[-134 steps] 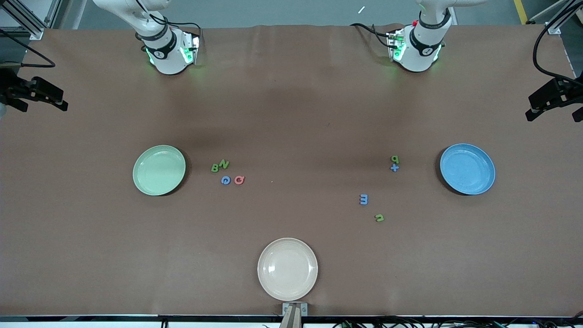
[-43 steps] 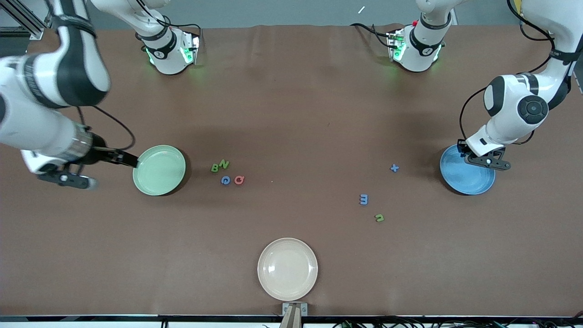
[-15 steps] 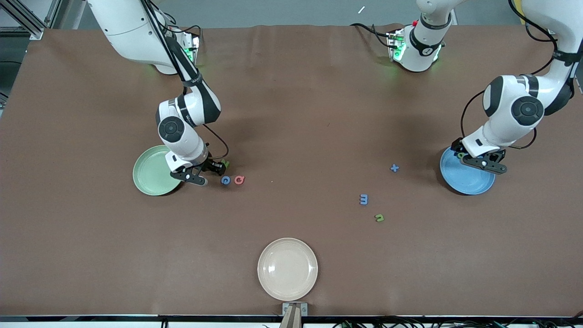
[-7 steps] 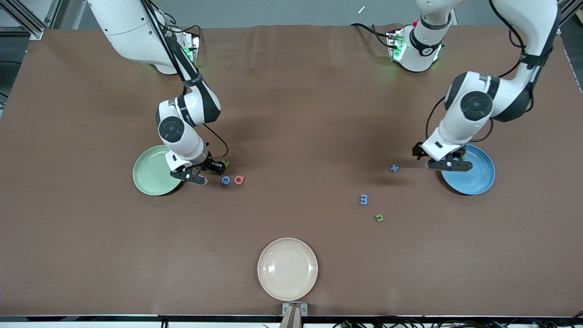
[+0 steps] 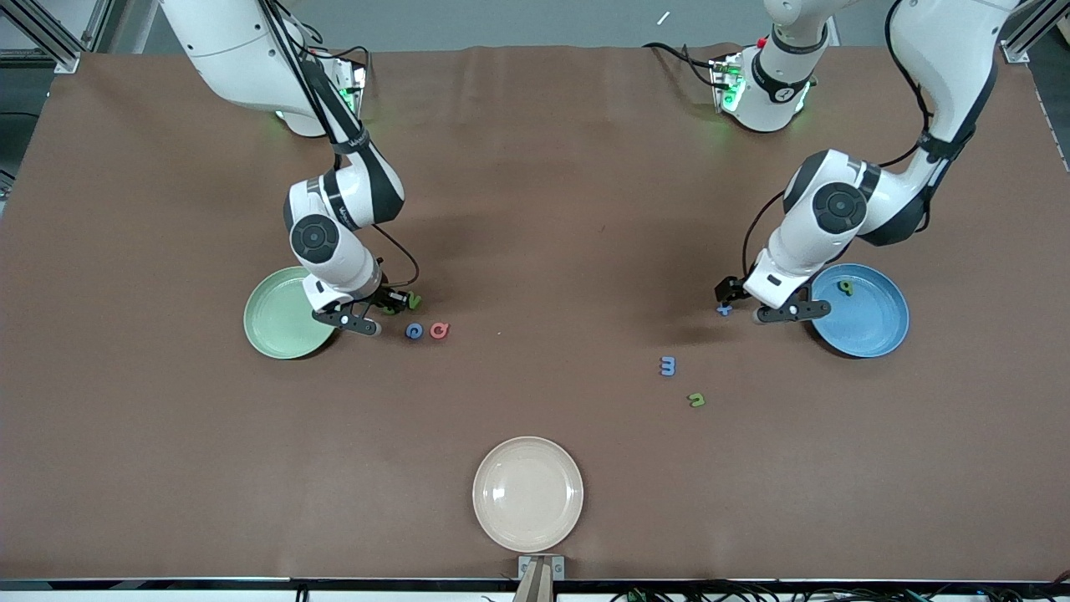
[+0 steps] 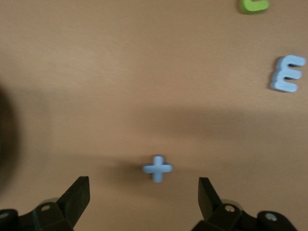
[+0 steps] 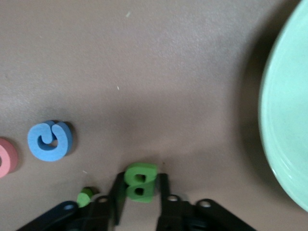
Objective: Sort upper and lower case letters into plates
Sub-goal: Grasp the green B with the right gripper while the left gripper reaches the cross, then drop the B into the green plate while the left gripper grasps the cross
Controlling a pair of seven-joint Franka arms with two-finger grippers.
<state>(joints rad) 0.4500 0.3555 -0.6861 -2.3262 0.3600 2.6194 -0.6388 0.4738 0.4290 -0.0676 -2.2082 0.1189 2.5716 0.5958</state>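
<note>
Right gripper [image 7: 139, 204], beside the mint plate [image 5: 280, 322], pinches the green B [image 7: 139, 182] between its jaws. Left gripper [image 6: 144, 202], jaws spread wide, straddles the blue t [image 6: 157, 168] on the table [image 5: 535, 209] beside the blue plate [image 5: 873, 334].

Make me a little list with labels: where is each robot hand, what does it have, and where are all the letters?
right gripper: shut on green B, beside mint plate
left gripper: open, over blue t
blue plate: holds green p
green N: by right gripper
blue G, red G: on table
blue m, green n: on table
beige plate: no letters
</note>
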